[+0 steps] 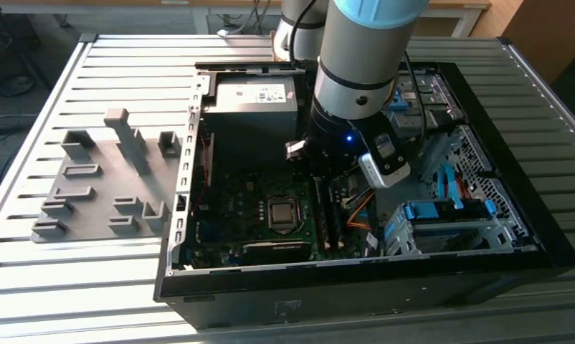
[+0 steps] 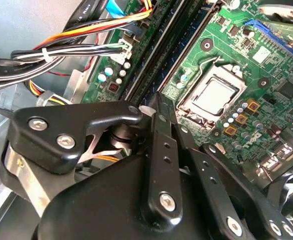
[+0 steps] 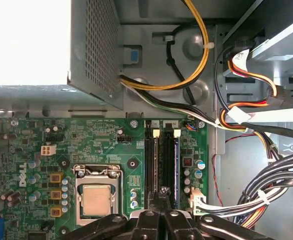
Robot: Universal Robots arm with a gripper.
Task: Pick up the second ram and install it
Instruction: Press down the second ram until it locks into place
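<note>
The second ram (image 2: 154,45) is a thin dark-green stick standing on edge in the memory slots beside the CPU socket (image 2: 214,97). In the first wrist view the ram (image 3: 164,160) is a narrow dark strip between the slot clips. My gripper (image 2: 149,102) is drawn together to a narrow tip, shut over the stick's upper edge about halfway along it. Both wrist views show that tip low over the slots, as does the gripper (image 3: 162,202). In the exterior view the gripper (image 1: 318,175) hangs inside the open computer case, above the motherboard (image 1: 259,215).
A grey parts fixture (image 1: 96,179) lies on the slatted table at the exterior view's left. The power supply (image 1: 254,93) fills the case's far left corner. Bundled cables (image 3: 246,120) run close beside the slots. A drive cage with blue clips (image 1: 450,215) stands at the exterior view's right.
</note>
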